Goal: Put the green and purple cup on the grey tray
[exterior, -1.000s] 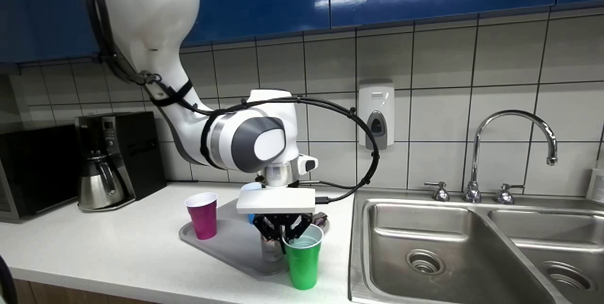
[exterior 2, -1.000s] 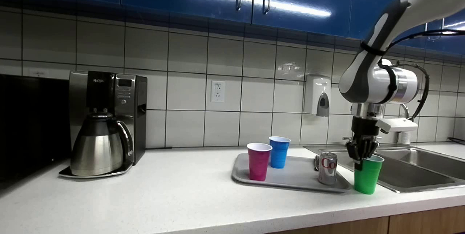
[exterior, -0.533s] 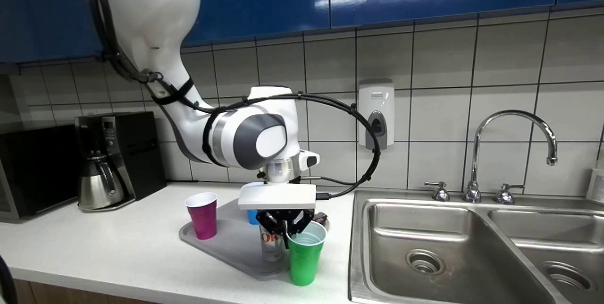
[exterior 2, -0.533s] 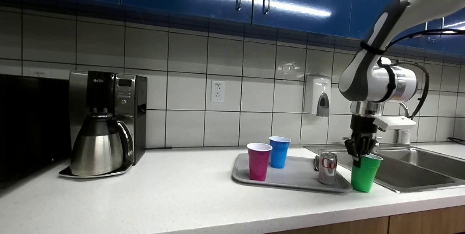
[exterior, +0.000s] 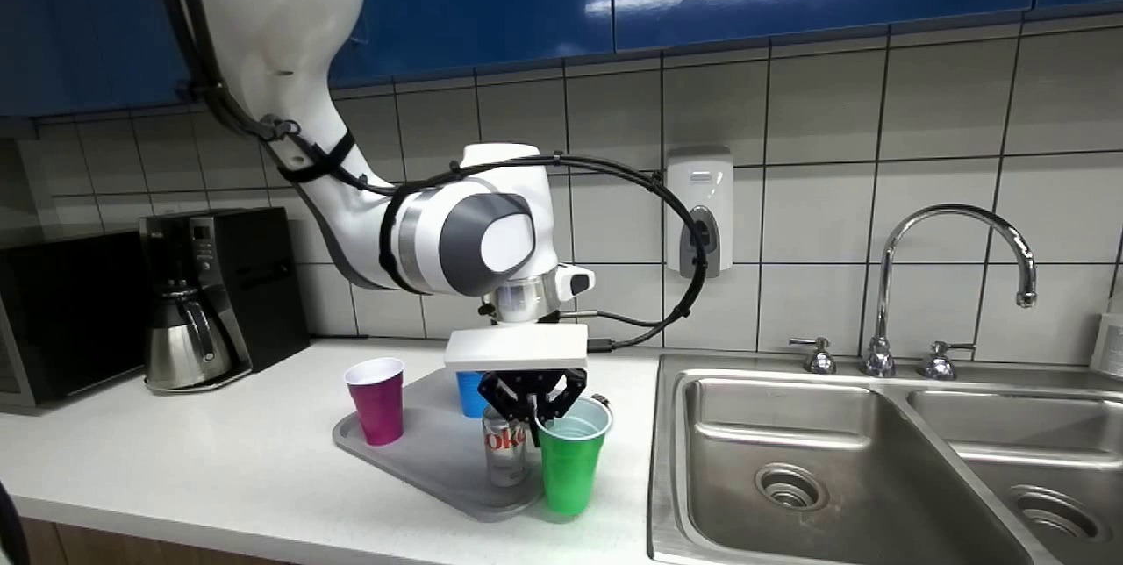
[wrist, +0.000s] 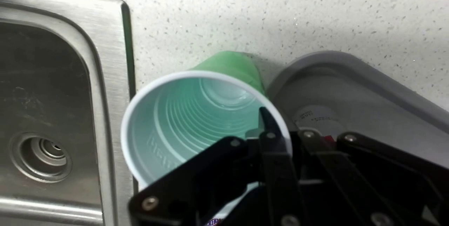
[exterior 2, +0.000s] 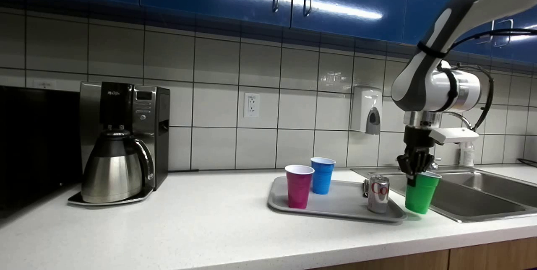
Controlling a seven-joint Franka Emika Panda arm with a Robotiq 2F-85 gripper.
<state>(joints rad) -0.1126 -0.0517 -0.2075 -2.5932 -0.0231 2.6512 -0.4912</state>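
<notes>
The green cup [exterior: 572, 470] hangs a little above the counter, tilted, its open top leaning away from the tray; it also shows in an exterior view [exterior 2: 421, 194]. My gripper [exterior: 536, 432] is shut on its rim. In the wrist view the gripper [wrist: 280, 127] has one finger inside the cup [wrist: 196, 113] and the other outside, partly hidden by the rim. The grey tray [exterior: 430, 451] lies beside the cup, its near corner [wrist: 350, 92] close by. The purple cup [exterior 2: 298, 189] stands upright on the tray's far end, and shows in an exterior view [exterior: 379, 407].
A Coke can [exterior 2: 378, 196] stands on the tray right beside the gripper. A blue cup [exterior 2: 322, 177] stands at the tray's back. A wrapper [wrist: 212, 222] shows partly below the gripper. The sink [exterior: 662, 460] edge lies on the cup's other side. A coffee maker [exterior 2: 144, 136] stands farther off.
My gripper has risen with the green cup shut in it. The cup has gone from standing on the counter to tilted and lifted off it, a little closer to the tray.
</notes>
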